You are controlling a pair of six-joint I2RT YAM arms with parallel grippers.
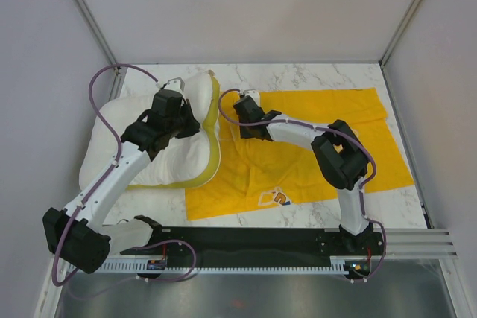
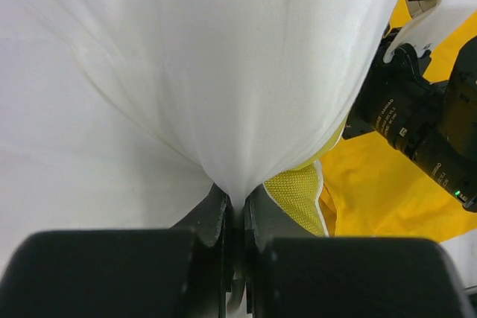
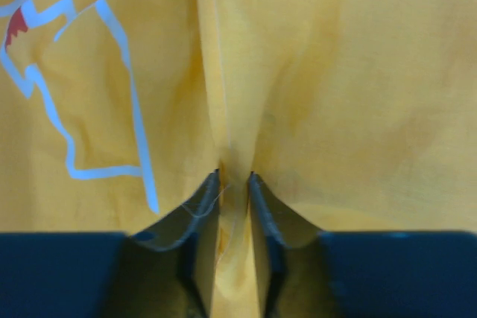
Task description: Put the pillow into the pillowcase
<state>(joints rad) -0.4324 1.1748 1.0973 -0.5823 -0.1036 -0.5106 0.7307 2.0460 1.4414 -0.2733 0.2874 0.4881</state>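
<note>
The white pillow (image 1: 175,158) with its yellow edge band (image 1: 215,128) lies at the left of the marble table. My left gripper (image 1: 176,88) is shut on a pinch of its white cloth near the right edge; the left wrist view shows the pillow (image 2: 186,72) bunched between the fingers (image 2: 211,214). The yellow pillowcase (image 1: 328,150) lies flat at the centre and right, its cartoon print near the front edge. My right gripper (image 1: 240,109) is closing on the pillowcase's left edge beside the pillow; in the right wrist view the pillowcase (image 3: 335,72) folds into the closing jaws.
The table (image 1: 313,72) is walled by grey panels at back and sides, with metal posts at the corners. A black rail (image 1: 253,247) carrying both arm bases runs along the near edge. Purple cables loop over both arms.
</note>
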